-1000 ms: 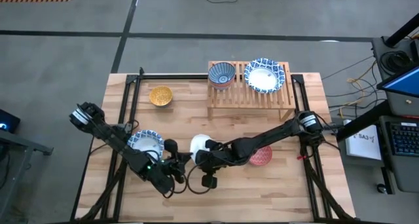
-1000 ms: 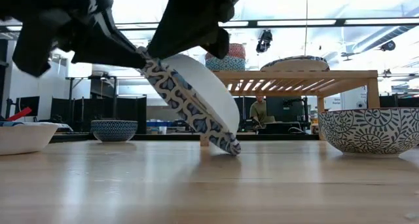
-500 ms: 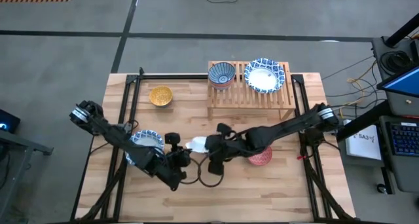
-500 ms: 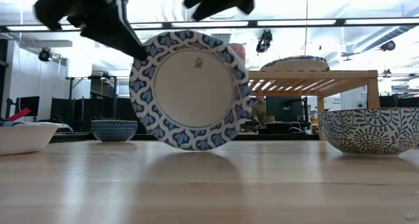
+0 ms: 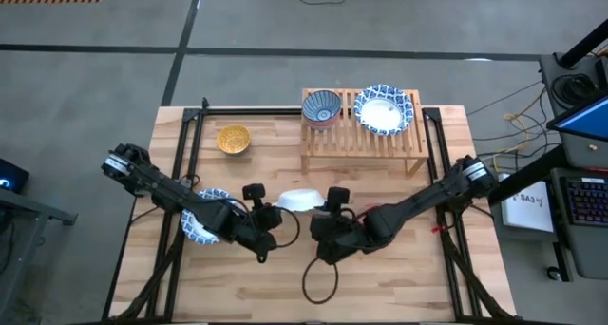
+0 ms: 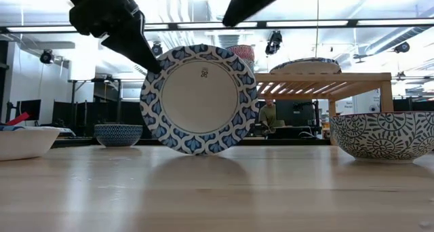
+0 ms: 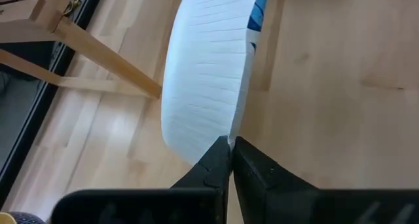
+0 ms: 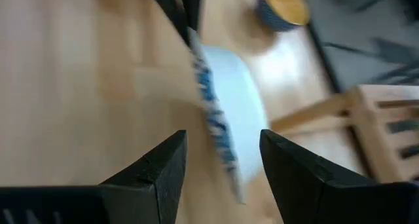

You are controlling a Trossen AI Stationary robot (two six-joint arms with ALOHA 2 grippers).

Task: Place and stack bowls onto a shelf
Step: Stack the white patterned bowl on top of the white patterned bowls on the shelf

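A large blue-and-white bowl [image 6: 201,100] stands on edge at mid table, its inside toward the near edge. My left gripper [image 5: 276,212] is shut on its rim, at the upper left in the low view. My right gripper [image 8: 222,142] is open just to the bowl's right. Its fingers stand on either side of the bowl's rim [image 8: 213,112] without touching it. The shelf [image 5: 366,141] at the back holds a dark blue patterned bowl [image 5: 322,107] and a large blue-and-white bowl [image 5: 384,110], both sitting on its slats. My left gripper pinches the bowl's rim [image 7: 239,122] between its two fingers, one on the white outside, one on the patterned inside. The fingers [image 6: 146,55] come slanting down from the table's left. The bowl hangs upright on edge below them. I cannot tell whether its lowest rim [image 6: 198,152] touches the table.
A yellow bowl [image 5: 233,139] sits at the far left of the table. Another large blue-and-white bowl [image 5: 196,226] lies under my left arm. A patterned bowl [image 6: 383,133] stands to the right in the low view. A cable loop [image 5: 318,282] lies near the front edge.
My right gripper has let go of the bowl and drawn back toward the table's right edge. The bowl, which leaned with its lower rim on the table, has turned upright on edge, with its inside now facing the near edge. My left gripper has kept hold and risen a little.
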